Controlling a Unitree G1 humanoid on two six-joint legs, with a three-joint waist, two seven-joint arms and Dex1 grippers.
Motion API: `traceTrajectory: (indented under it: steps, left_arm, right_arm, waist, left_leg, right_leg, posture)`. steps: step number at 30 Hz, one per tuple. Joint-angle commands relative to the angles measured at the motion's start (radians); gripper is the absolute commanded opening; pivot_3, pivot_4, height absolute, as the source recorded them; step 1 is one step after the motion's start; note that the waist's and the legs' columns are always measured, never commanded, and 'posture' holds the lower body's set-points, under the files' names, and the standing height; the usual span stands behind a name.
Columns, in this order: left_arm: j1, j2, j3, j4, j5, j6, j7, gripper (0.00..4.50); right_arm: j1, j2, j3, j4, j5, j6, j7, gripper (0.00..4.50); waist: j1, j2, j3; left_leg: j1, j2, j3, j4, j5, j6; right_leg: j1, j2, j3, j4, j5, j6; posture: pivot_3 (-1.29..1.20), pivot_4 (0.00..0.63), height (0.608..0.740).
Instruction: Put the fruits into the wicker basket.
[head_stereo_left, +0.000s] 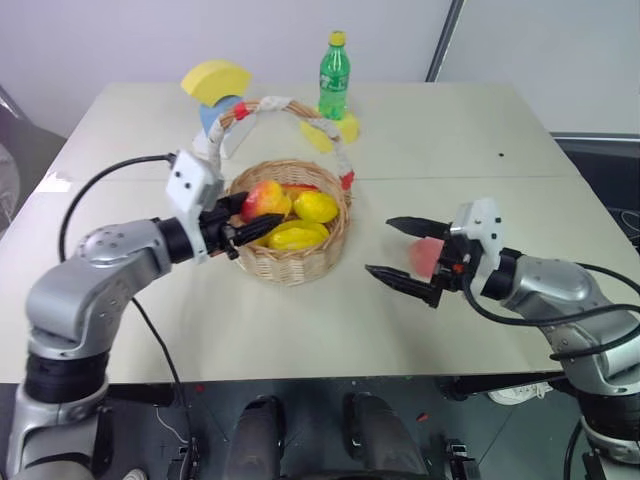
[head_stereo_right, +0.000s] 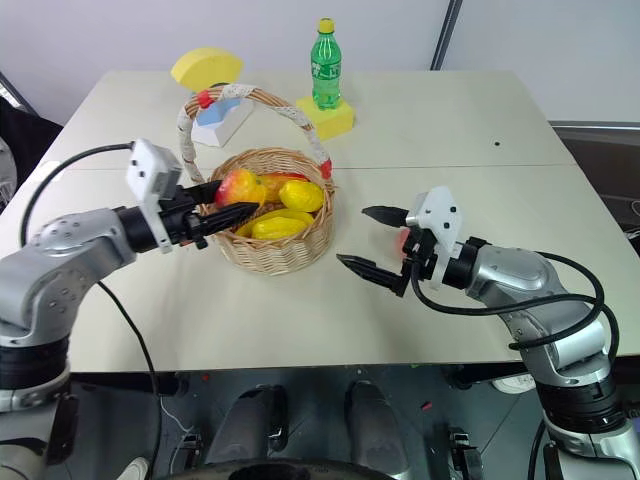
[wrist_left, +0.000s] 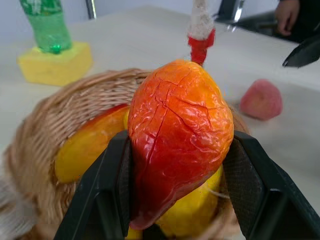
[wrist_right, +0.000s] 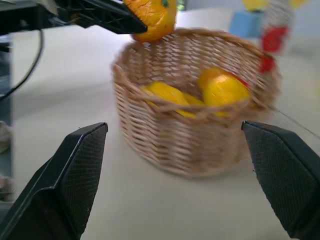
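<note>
A red-and-yellow mango-like fruit hangs over the near-left rim of the wicker basket, with my left gripper shut on it. In the left wrist view the fruit sits squeezed between both fingers. The basket holds yellow fruits and has a white arched handle with red ends. A pink peach lies on the table to the right of the basket. It is partly hidden behind my right gripper, which stands open and level, pointing toward the basket with nothing between its fingers.
At the back of the table a green bottle stands on a yellow foam block. A yellow arched foam block and a blue block sit behind the basket handle. A person's hand shows beyond the table's right side.
</note>
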Motion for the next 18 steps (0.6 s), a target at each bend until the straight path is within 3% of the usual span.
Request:
traceTrajectory:
  steps: [1,4,18]
  left_arm:
    - [-0.036,-0.016,-0.009,0.009,0.018,-0.043,-0.005,3.11]
    - [-0.047,-0.028,-0.016,0.007,0.002,-0.08,-0.054,4.38]
    - [0.005,-0.012,-0.043,-0.011,0.025,-0.124,-0.155,4.38]
  right_arm:
    - [-0.006,0.008,-0.035,0.045,-0.075,-0.015,-0.075,4.5]
    - [-0.003,0.015,-0.034,0.134,-0.162,-0.001,-0.16,4.5]
    - [0.037,0.074,-0.048,0.21,-0.171,0.158,-0.229,4.5]
  waist:
    - [0.001,0.0,0.0]
    - [0.005,0.0,0.0]
    - [0.005,0.0,0.0]
  left_leg:
    - [0.0,0.001,0.0,0.0,0.0,0.0]
    - [0.0,0.001,0.0,0.001,0.0,0.0]
    - [0.0,0.001,0.0,0.001,0.0,0.0]
  right_leg:
    - [0.0,0.001,0.0,0.0,0.0,0.0]
    - [0.0,0.001,0.0,0.0,0.0,-0.001]
    - [0.0,0.0,0.001,0.0,0.0,0.0]
  posture:
    - [0.0,0.15,0.74]
    - [0.0,0.15,0.74]
    - [0.0,0.15,0.74]
